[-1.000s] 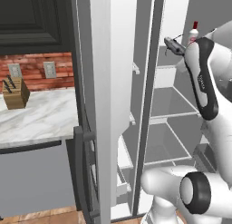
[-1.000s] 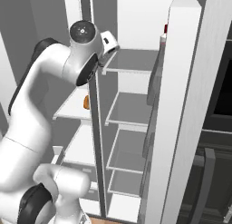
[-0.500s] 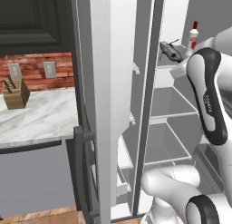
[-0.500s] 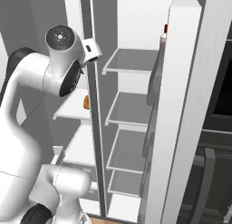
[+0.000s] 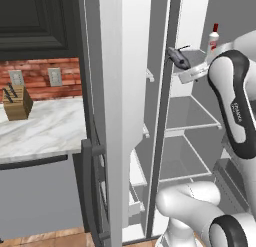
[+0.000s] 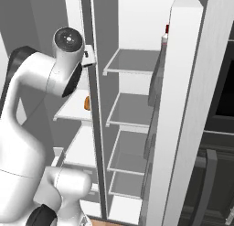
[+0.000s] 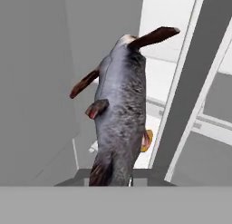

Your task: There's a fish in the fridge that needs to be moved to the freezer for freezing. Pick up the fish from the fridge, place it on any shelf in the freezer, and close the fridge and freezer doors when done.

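My gripper [image 5: 182,65] is shut on the fish [image 5: 175,57], a slim dark grey fish with a thin tail. It hangs in the air at upper-shelf height, right in front of the grey divider [image 5: 162,121] between the freezer on the left and the fridge [image 5: 192,111] on the right. In the hand view the fish [image 7: 120,114] stands up from the gripper [image 7: 113,175], head at the top, and hides the fingertips. Both doors stand open: the freezer door [image 5: 125,101] at the left, the fridge door [image 6: 183,110] at the right.
A white bottle with a red cap [image 5: 213,41] stands on the upper fridge shelf. A small orange thing [image 6: 87,103] lies on a freezer shelf [image 6: 73,113]. To the left are a marble counter [image 5: 45,131] with a knife block [image 5: 16,102].
The arm has swung left and carried the fish out of the fridge side toward the centre divider. The hand has dropped slightly. Doors and base have not moved.
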